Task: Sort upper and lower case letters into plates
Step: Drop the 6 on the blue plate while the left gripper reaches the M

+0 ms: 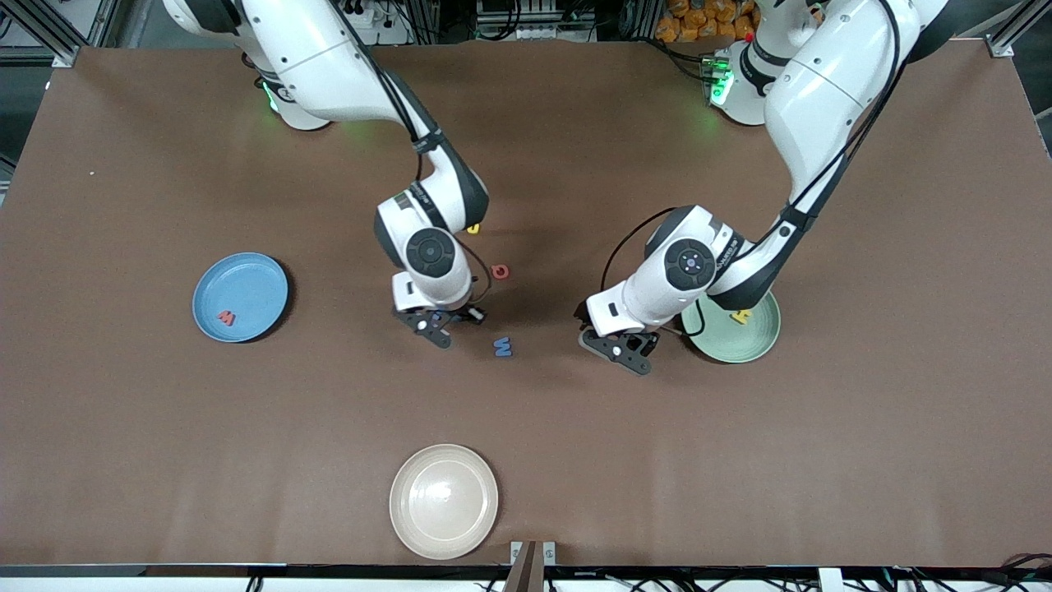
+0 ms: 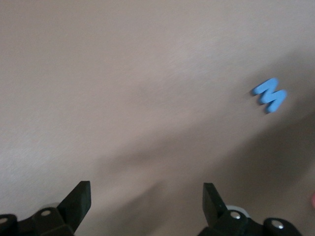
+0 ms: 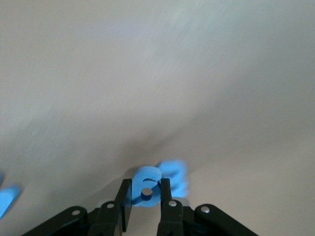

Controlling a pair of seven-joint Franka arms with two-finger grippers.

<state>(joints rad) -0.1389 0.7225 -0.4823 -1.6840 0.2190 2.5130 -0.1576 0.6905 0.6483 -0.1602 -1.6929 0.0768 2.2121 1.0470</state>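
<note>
While you are looking over this moment, these lines are giving you what matters:

Right gripper (image 3: 146, 194): its fingers are clamping a small blue letter (image 3: 146, 186) between the pads, low over the table's middle; a second blue piece (image 3: 174, 176) is sitting just past the fingertips, touching or nearly so.
Handling: you are dealing with something that is looking light, chunky and stiff, probably foam or plastic; a pinch across its flat faces is likely holding, though so small a piece could be twisting out.
Left gripper (image 2: 146, 194): its fingers are standing wide apart, holding nothing, and the arm is moving beside the mint green plate (image 1: 760, 337).
Blue W (image 2: 269, 94): it is lying flat ahead of the left fingertips, well apart from them.
Sky blue plate (image 1: 255, 279): it is carrying one red letter (image 1: 226, 316).
Mint plate's load: a yellow letter (image 1: 742, 316) is resting in it.
</note>
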